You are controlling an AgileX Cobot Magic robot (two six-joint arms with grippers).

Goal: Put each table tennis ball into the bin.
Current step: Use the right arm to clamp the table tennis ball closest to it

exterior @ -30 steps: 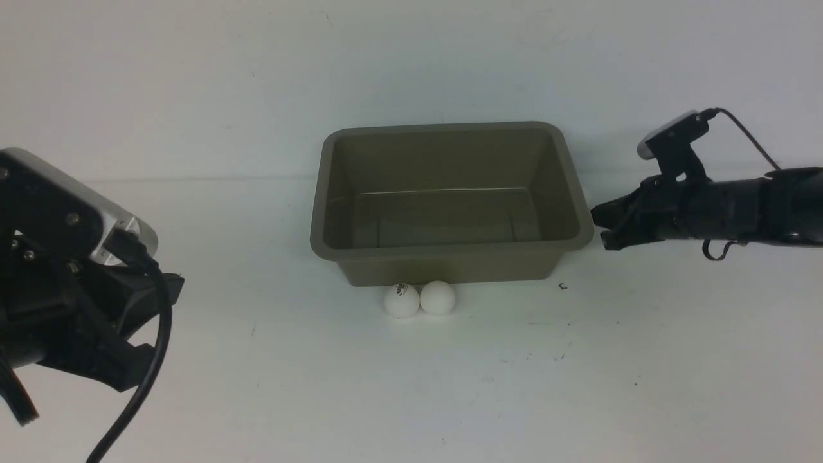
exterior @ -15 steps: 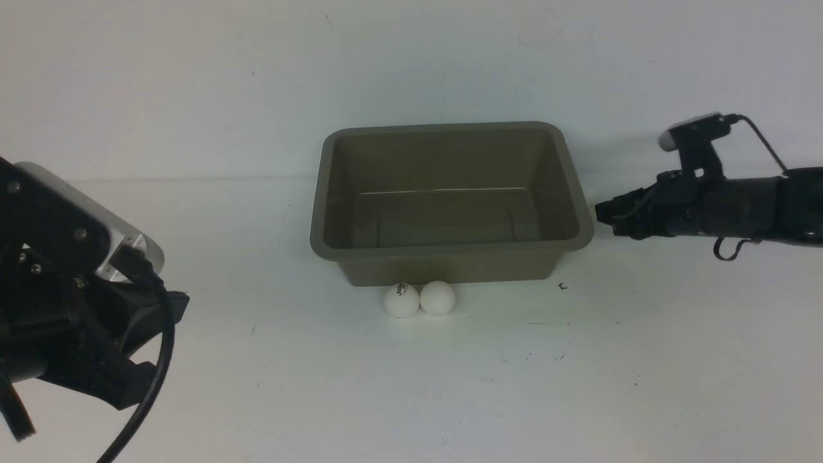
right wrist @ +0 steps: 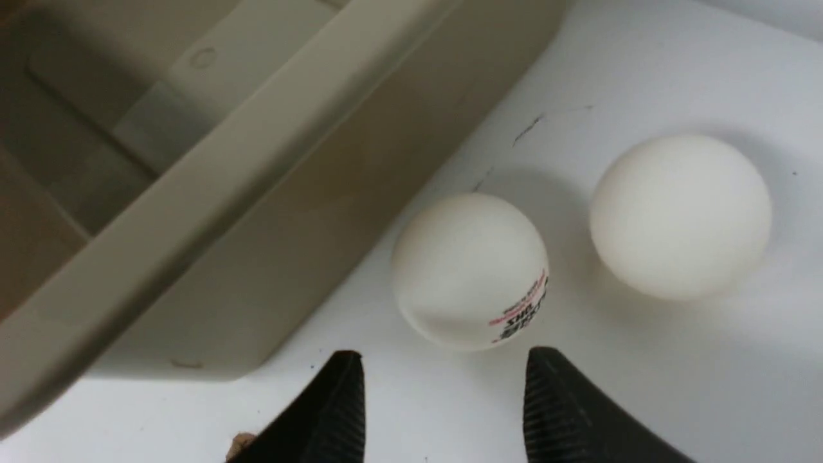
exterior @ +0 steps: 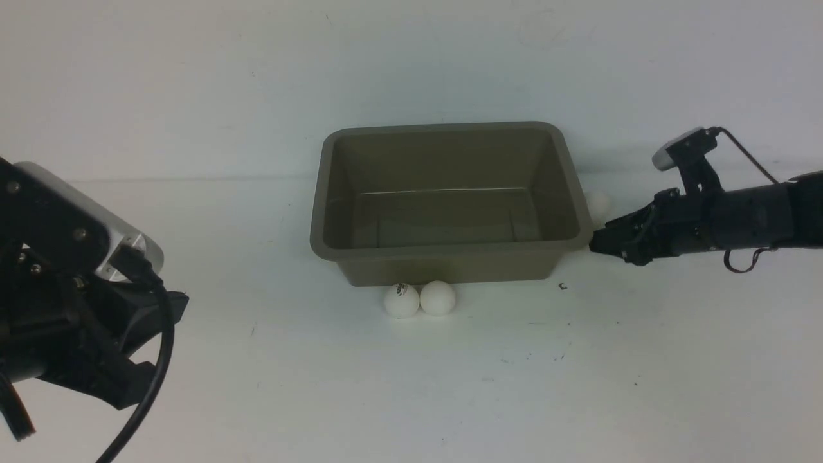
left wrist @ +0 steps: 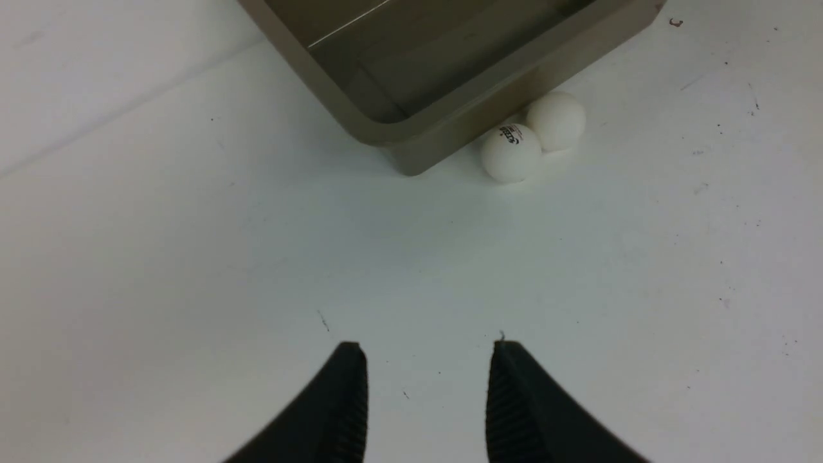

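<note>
Waiting left gripper (left wrist: 427, 350): jaws apart with nothing between them, high over the bare table (left wrist: 193, 257) and well apart from every ball. It poses little risk unless it swings toward the bin.
Front pair: the printed front ball (exterior: 402, 300) and the plain front ball (exterior: 438, 298) touch each other just before the bin's near wall. Closing on one would likely nudge the other and send it rolling across the smooth top.
Bin (exterior: 450, 265): no ball shows inside, so all four lie outside it. The flared rim overhangs the walls, and a finger coming in low could catch under it and shove the tub.
Side pair: the printed side ball (right wrist: 469, 270) lies close by the bin's right wall. The plain side ball (right wrist: 680, 215) sits near it on the side away from the wall, with a small gap between them.
Right gripper (right wrist: 443, 360): released, jaws spread and holding nothing, tips just short of the printed side ball.
Approach hazard: the spread looks only a little wider than the ball. An off-centre advance could let one tip strike it and squirt it along the wall or into its neighbour.
Grip hazard: on a smooth sphere, a pinch away from the middle would likely pop it out of the pads.
Release hazard: a ball dropped onto the rim could bounce back onto the table.
</note>
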